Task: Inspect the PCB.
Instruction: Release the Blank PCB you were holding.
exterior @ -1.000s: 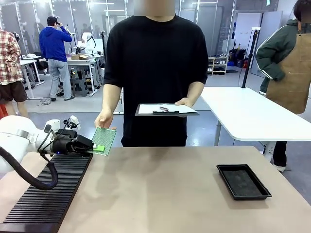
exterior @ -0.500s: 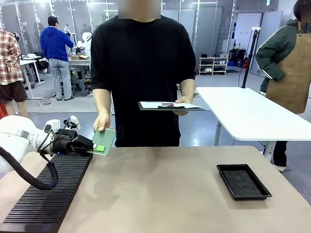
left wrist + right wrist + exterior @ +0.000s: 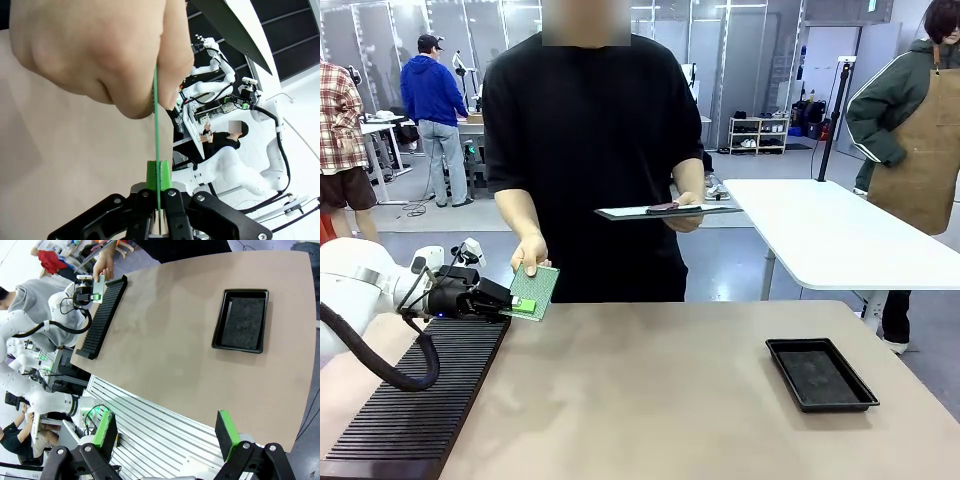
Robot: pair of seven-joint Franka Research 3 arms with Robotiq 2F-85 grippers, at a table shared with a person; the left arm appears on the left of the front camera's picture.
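Rack: You see a long black ribbed rack on the table's left side.
Left gripper: Your left gripper is pinched tight on the PCB's bottom edge.
PCB: The green PCB is up in the air, tilted, just past the rack's far end.
Hand: The person's hand pinches the top edge, so 2 holders share 1 board.
Clipboard: The person holds a clipboard flat.
Tray: The black tray sits far from the board.
Right gripper: Your right gripper is spread wide and holds nothing.
Watch out: If the person pulls while you squeeze, the thin board could bend or crack. If you let go too soon, it could drop.
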